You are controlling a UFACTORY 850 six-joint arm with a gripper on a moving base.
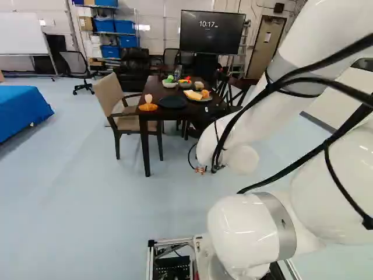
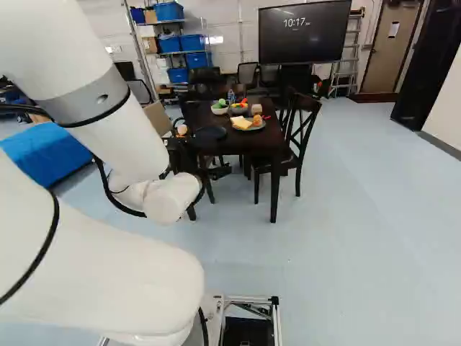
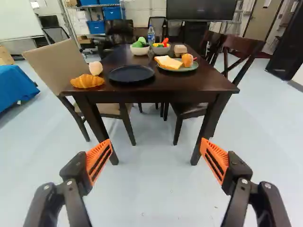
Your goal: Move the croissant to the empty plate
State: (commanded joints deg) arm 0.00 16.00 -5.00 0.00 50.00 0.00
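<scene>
croissant (image 3: 87, 81) sat on the worktop (image 3: 165, 85) by a near corner, long axis pretty much along the near edge, one tip aimed toward the dark empty plate (image 3: 131, 74), end effector (image 2: 199, 162) spread wide, holding nothing

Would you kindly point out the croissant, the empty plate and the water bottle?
Croissant (image 3: 87, 81): wrist view, middle of its curved top.
Empty plate (image 3: 131, 74): wrist view, its bare dark centre.
Water bottle (image 3: 151, 35): wrist view, its upright side.
</scene>
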